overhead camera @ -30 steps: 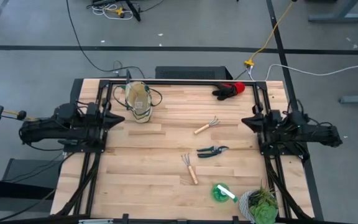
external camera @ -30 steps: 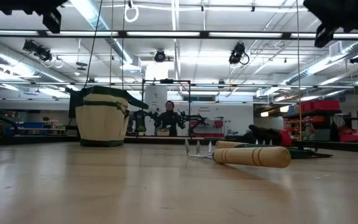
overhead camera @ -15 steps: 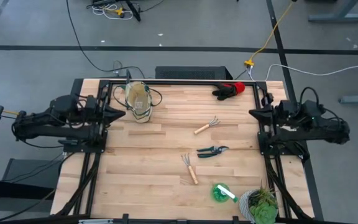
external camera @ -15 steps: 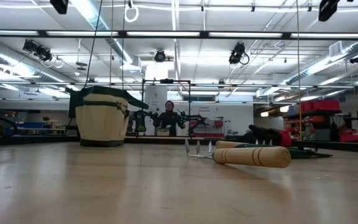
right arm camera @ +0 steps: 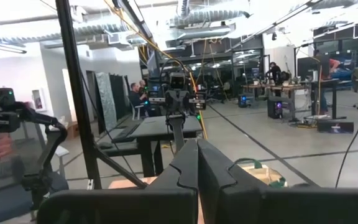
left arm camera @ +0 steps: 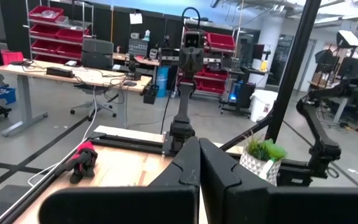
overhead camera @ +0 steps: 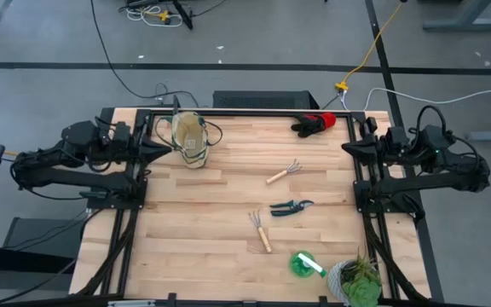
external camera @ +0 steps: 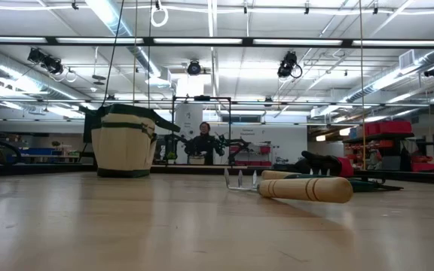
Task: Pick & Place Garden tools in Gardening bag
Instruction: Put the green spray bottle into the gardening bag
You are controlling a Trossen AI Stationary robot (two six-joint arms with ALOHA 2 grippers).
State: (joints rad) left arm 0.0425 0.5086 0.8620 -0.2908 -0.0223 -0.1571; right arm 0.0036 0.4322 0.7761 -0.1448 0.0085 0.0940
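Garden tools lie untouched on the wooden surface (overhead camera: 228, 256) — two rakes (overhead camera: 284, 173) (overhead camera: 260, 231), shears (overhead camera: 291, 206), a green piece (overhead camera: 306, 264), gloves (overhead camera: 314, 123) at the far edge. Canvas bag (overhead camera: 189, 139) stands upright near the left tool (overhead camera: 167, 147) (fingers shut, empty); the right tool (overhead camera: 346, 149) — likewise closed on nothing — hovers at the opposite side.

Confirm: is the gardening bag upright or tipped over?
Upright: the gardening bag stands on its base in the low view, mouth up in the high view.

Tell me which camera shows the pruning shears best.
The high view: the pruning shears lie fully visible mid-table, between the two rakes. The low view hides them behind a rake handle. Neither wrist view shows them.
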